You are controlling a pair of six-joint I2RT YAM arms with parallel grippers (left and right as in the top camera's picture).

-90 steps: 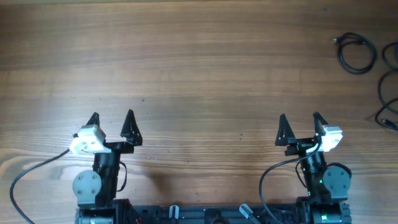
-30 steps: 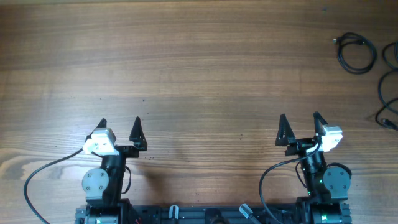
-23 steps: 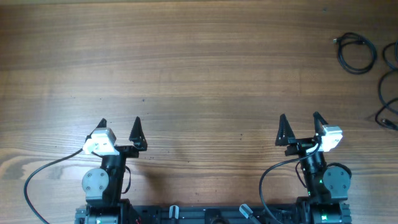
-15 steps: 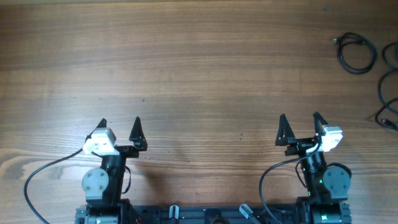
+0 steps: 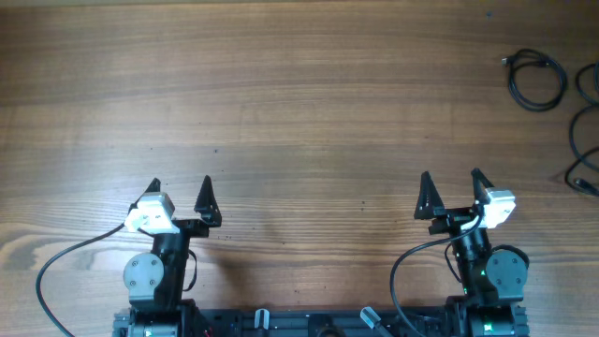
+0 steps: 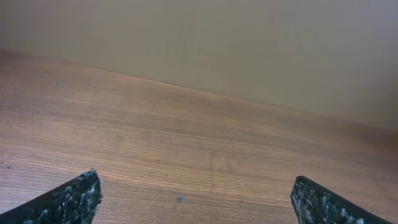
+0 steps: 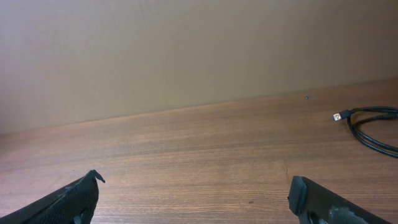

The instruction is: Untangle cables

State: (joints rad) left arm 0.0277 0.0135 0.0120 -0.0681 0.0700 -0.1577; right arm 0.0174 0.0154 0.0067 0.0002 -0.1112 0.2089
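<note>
Since 3 seconds back, my left gripper [image 5: 180, 182] has shifted a little to the right and down in the overhead view, and over the last second it has not moved at all; my right gripper [image 5: 450, 174] sits exactly where it was throughout. Both hang low in the frame, the left at lower left and the right at lower right, well apart from each other, each with its 2 fingers spread wide and nothing between them. From each wrist camera I see my 2 dark fingertips [image 6: 74, 198] poking up at the bottom corners, with bare wooden table [image 5: 299, 94] between them and a plain wall behind. The looped cable [image 5: 513, 86] lies coiled flat in the upper right corner of the overhead view, far from either gripper. Just below it, a second cable [image 5: 574, 139] curves along the right edge and runs partly out of frame, so I cannot tell its full shape. Another dark curve shows at the very edge beside the loop. My right wrist camera catches part of a cable at its right edge, its small plug [image 7: 338, 116] pointing left.
</note>
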